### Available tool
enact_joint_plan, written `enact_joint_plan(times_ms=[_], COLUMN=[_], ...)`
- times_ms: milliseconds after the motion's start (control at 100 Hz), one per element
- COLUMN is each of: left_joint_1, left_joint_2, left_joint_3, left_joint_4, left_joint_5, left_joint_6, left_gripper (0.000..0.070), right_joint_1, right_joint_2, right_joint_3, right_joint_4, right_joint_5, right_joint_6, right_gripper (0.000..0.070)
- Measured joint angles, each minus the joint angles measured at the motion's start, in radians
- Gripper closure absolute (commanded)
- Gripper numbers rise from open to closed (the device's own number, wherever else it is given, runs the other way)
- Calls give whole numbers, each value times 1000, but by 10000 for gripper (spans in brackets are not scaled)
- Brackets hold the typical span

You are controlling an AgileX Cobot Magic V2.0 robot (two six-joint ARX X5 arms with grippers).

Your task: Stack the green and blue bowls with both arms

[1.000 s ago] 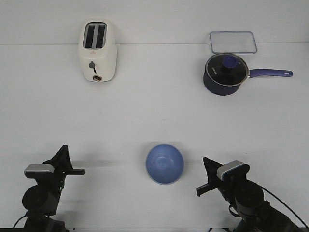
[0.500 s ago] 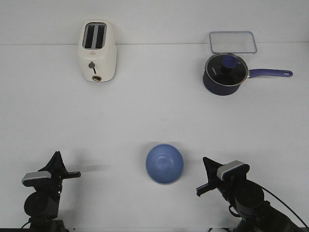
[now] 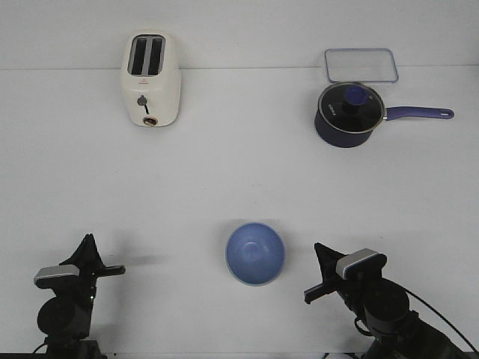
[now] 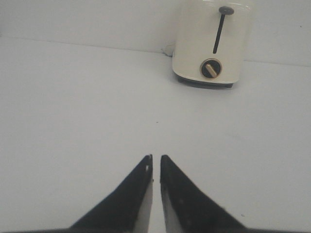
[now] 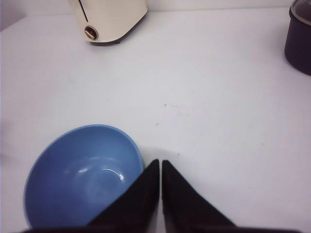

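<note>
The periwinkle blue bowl (image 3: pixel 255 253) sits upright and empty on the white table near the front, between the two arms. It also shows in the right wrist view (image 5: pixel 82 174), just beside the fingers. No green bowl shows in any view. My left gripper (image 3: pixel 89 239) is at the front left, shut and empty, its tips nearly together over bare table (image 4: pixel 155 156). My right gripper (image 3: pixel 319 248) is at the front right, shut and empty (image 5: pixel 160 161), a short way right of the blue bowl and not touching it.
A cream toaster (image 3: pixel 150 78) stands at the back left and shows in the left wrist view (image 4: pixel 214 43). A dark navy saucepan with a glass lid (image 3: pixel 348 114) stands at the back right, its handle pointing right. A clear rectangular container (image 3: pixel 361 65) lies behind it.
My left arm has drawn back toward the front edge and slightly left, then held still. The right arm and the blue bowl have not moved.
</note>
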Motion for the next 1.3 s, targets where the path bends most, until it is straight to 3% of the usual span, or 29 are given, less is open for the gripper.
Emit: enact_joint_plan(times_ms=[200, 300, 390, 550, 700, 820, 1300], left_joint_1=[0, 0, 0, 0, 0, 0, 0], left_joint_2=[0, 0, 0, 0, 0, 0, 0], left_joint_3=[0, 0, 0, 0, 0, 0, 0], left_joint_4=[0, 0, 0, 0, 0, 0, 0], left_joint_5=[0, 0, 0, 0, 0, 0, 0], left_joint_6=[0, 0, 0, 0, 0, 0, 0], left_gripper=[685, 685, 685, 685, 685, 685, 685], right_joint_1=[0, -54, -193, -543, -776, -810, -811], right_joint_2=[0, -16, -63, -220, -357, -409, -417], right_joint_3=[0, -3, -50, -249, -433, -520, -519], right_joint_4=[3, 13, 104, 316, 347, 334, 362], right_joint_5=[3, 39, -10, -206, -233, -237, -236], right_joint_6=[-5, -91, -195, -322, -339, -338, -282], right_gripper=[691, 691, 691, 691, 691, 691, 691])
